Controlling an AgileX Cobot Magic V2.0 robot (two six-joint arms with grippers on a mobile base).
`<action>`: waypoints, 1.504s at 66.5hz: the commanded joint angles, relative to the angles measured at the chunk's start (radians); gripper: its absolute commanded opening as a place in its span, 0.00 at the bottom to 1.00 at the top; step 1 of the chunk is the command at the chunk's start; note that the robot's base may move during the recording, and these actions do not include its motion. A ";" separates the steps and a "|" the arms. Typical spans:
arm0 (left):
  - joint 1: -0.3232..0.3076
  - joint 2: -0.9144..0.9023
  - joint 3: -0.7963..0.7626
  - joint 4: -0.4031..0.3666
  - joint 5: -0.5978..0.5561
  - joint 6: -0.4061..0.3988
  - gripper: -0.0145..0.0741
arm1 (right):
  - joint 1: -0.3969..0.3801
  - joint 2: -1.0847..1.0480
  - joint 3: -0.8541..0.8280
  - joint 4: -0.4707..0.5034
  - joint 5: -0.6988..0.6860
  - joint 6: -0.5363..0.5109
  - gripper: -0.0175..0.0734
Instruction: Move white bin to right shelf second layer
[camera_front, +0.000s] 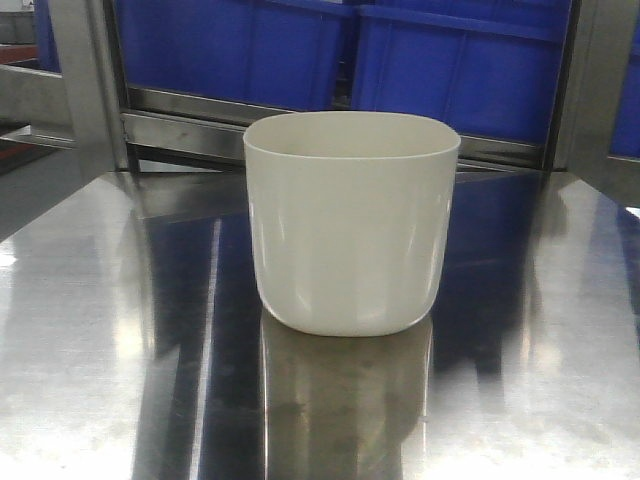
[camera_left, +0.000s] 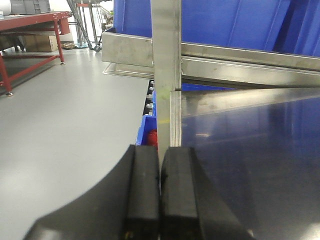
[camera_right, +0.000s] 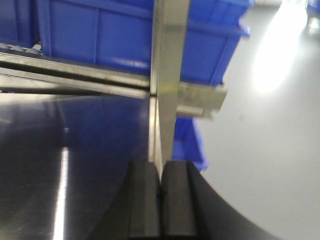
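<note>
Cream-white glossy plastic: the white bin (camera_front: 350, 225) stands upright, mouth up, in the middle of the surface (camera_front: 90, 360). The steel is mirror-bright and throws back the bin's reflection. Nothing touches the bin.

Left hand (camera_left: 160, 197): black pads pressed together, nothing between them. It sits low at the left edge of the surface, facing the left upright (camera_left: 166, 60). Right hand (camera_right: 161, 200): pads likewise together and empty, facing the right upright (camera_right: 169, 60) at the opposite edge. The bin shows in neither wrist view, so I judge both hands well clear of it.

Behind the bin: a steel rail (camera_front: 190, 128) with blue crates (camera_front: 230, 50) above it. The right shelf second layer is not made out for certain in any view.

Risks, as judged:
- Slick walls tapering to a rounded base, no handles. A squeeze on the sides could let the bin slide down and out; too little pressure drops it, too much may flex the wall
- One hand arriving first could shove the bin across the polished steel or tip it
- Each hand is close to an upright; a wide swing toward the rack could clip the post
- Blue crates fill the rack as seen; a crowded lane could block the bin
- Reflections may mislead on where the bin's base really sits
</note>
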 joint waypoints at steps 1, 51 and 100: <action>-0.007 -0.016 0.037 0.000 -0.086 -0.003 0.26 | 0.028 0.062 -0.065 -0.098 -0.013 0.209 0.39; -0.007 -0.016 0.037 0.000 -0.086 -0.003 0.26 | 0.636 0.746 -0.751 -0.280 0.785 0.637 0.58; -0.007 -0.016 0.037 0.000 -0.086 -0.003 0.26 | 0.666 0.998 -0.993 -0.039 0.790 0.461 0.58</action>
